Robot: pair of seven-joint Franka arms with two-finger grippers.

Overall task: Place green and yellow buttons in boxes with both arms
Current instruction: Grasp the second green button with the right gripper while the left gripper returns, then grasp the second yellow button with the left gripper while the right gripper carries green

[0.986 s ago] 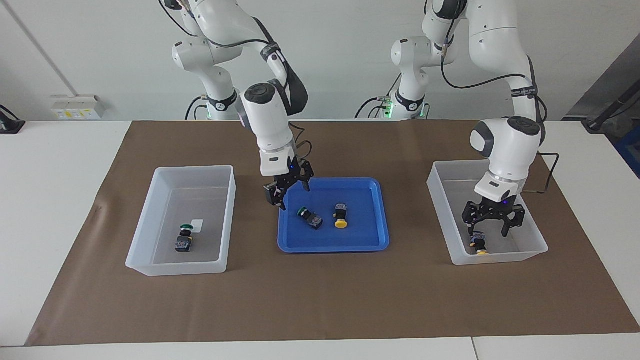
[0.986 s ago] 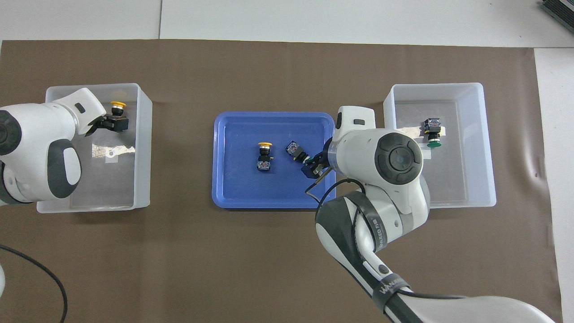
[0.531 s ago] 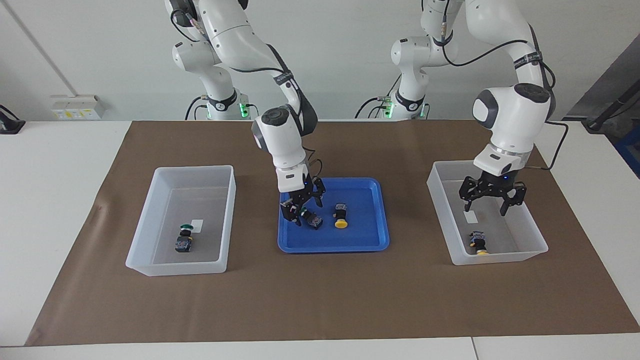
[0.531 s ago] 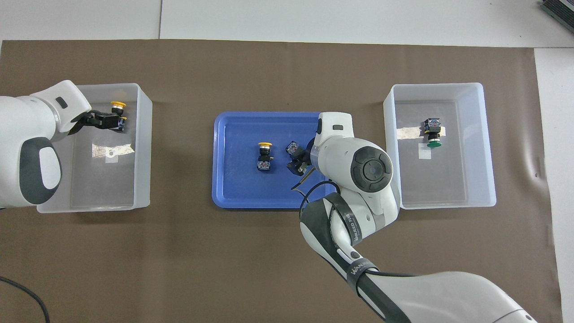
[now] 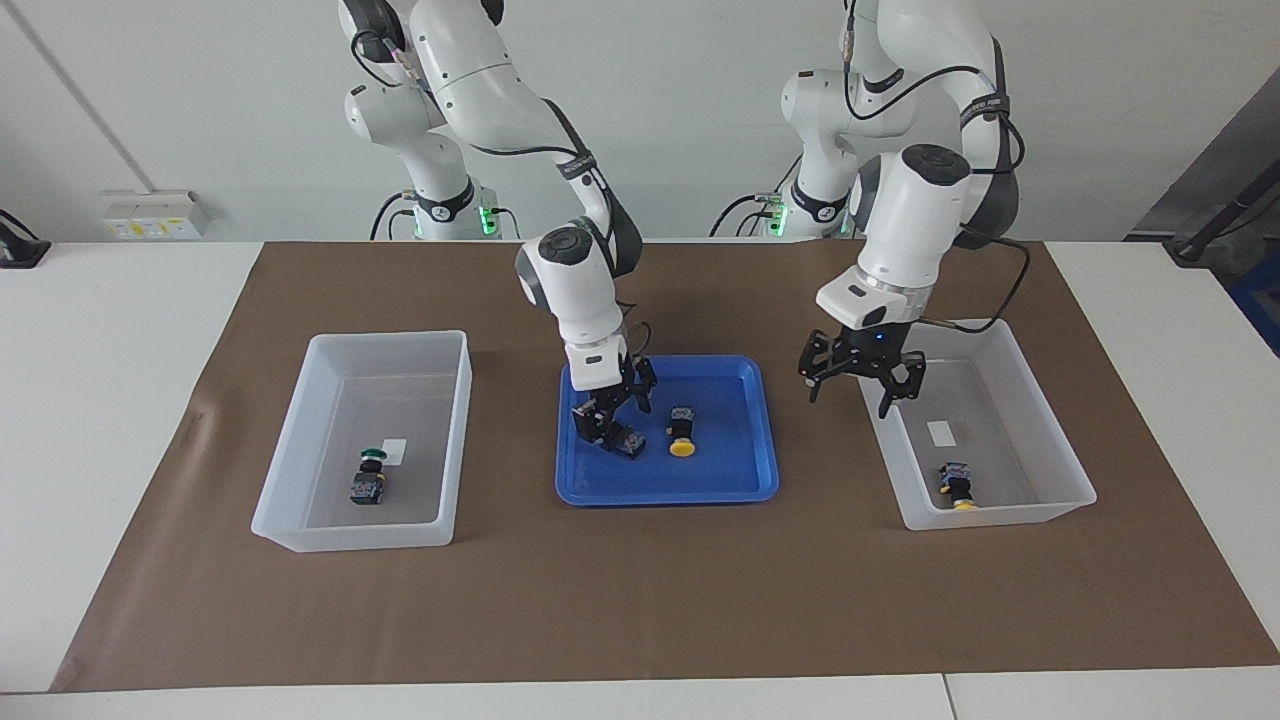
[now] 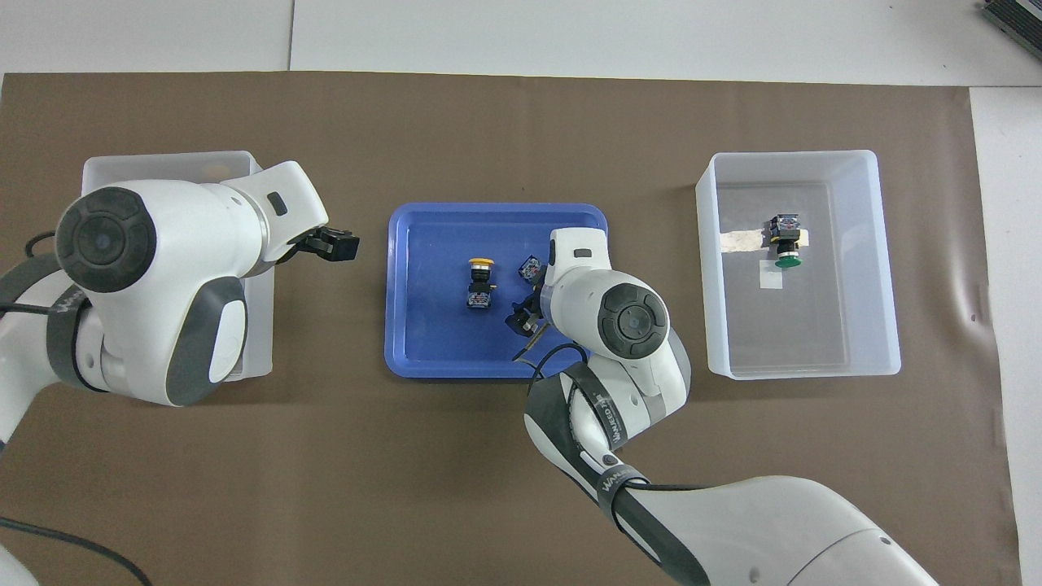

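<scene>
While both my arms are out over the brown mat, this is how things lie:
Right gripper: down in the blue tray, fingers spread, straddling the green button lying on its side there; no grip on it.
Left gripper: in the air over the wall of the box at the left arm's end of the tabletop, toward the tray; fingers wide apart, holding nothing.
Tray, other contents: one yellow button, just beside the green one, toward the left arm's end.
Left-end box: one yellow button on the floor near the wall farthest from the robots; white label nearer.
Right-end box: one green button beside a white label.
In the way: my right gripper hides the green button's cap from above.
</scene>
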